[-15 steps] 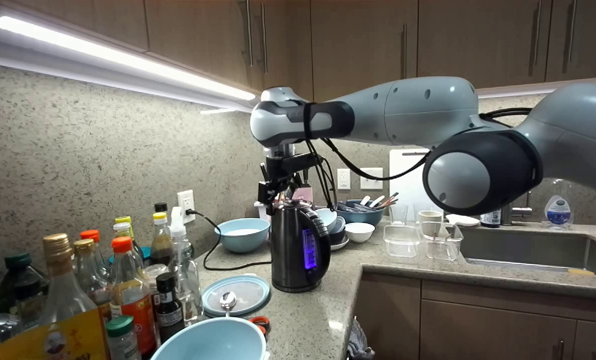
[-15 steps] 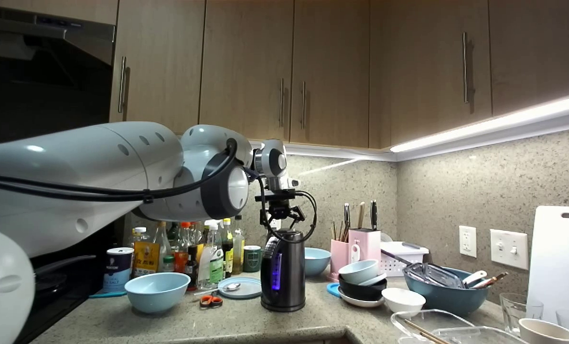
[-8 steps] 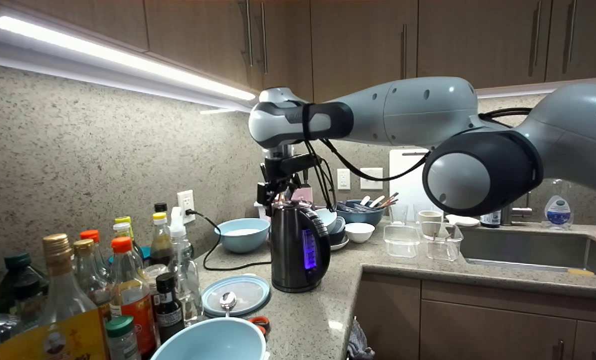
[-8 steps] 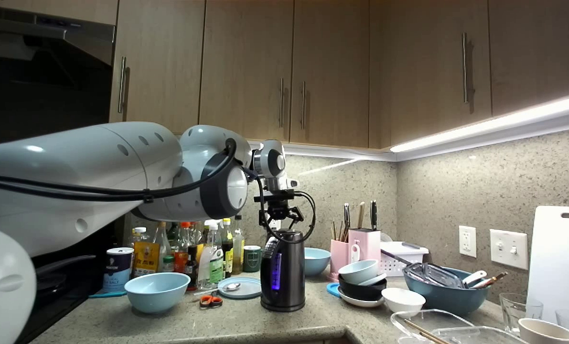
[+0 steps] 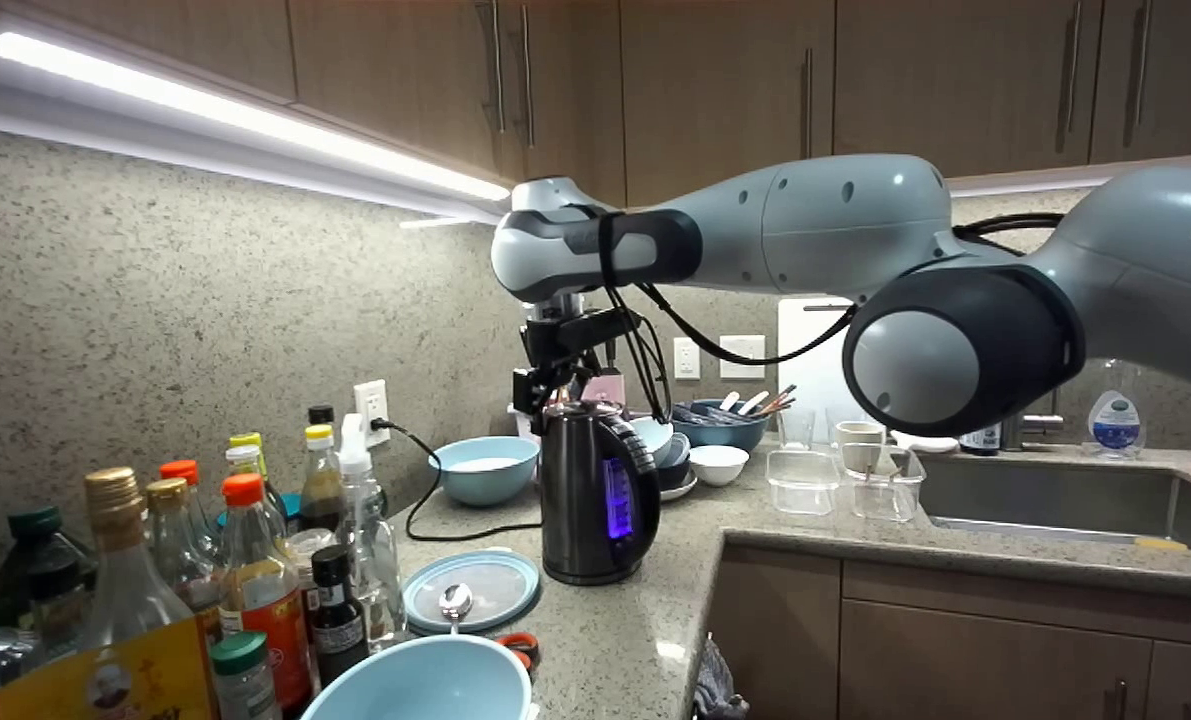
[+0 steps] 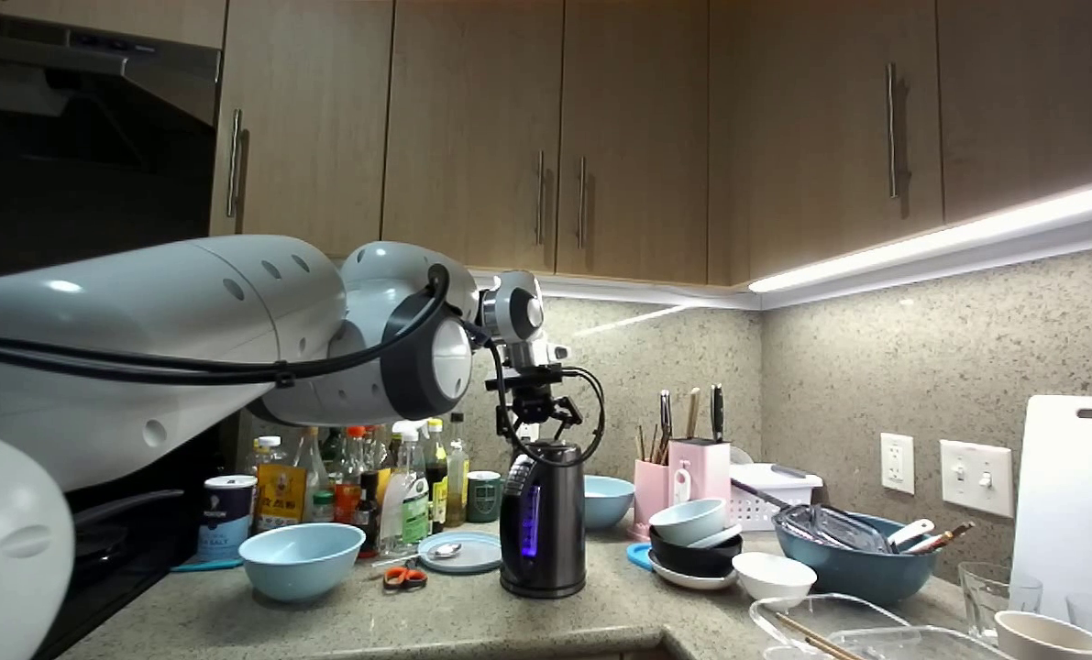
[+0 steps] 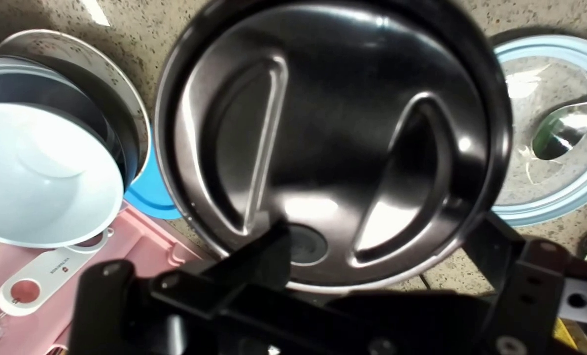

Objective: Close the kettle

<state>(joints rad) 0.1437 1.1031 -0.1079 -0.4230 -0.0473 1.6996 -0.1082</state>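
Observation:
The kettle, dark and glossy, stands upright on the counter in both exterior views, its water window glowing purple. In the wrist view its round lid lies flat inside the rim, with two recesses and a small round button. No raised lid shows. My gripper is open and empty, pointing down at the kettle top. One finger overlaps the lid beside the button; the other is just outside the rim. Whether the finger touches the lid cannot be told. The gripper also shows right above the kettle in both exterior views.
A blue plate-like lid with a spoon, bottles and a blue bowl stand on one side. Stacked bowls and a pink knife holder stand on the other. A power cord runs to the wall outlet.
The arm and gripper have shifted very slightly, leftward in both exterior views, and the wrist sits a touch lower. The kettle has not moved. The gripper fingers stay apart.

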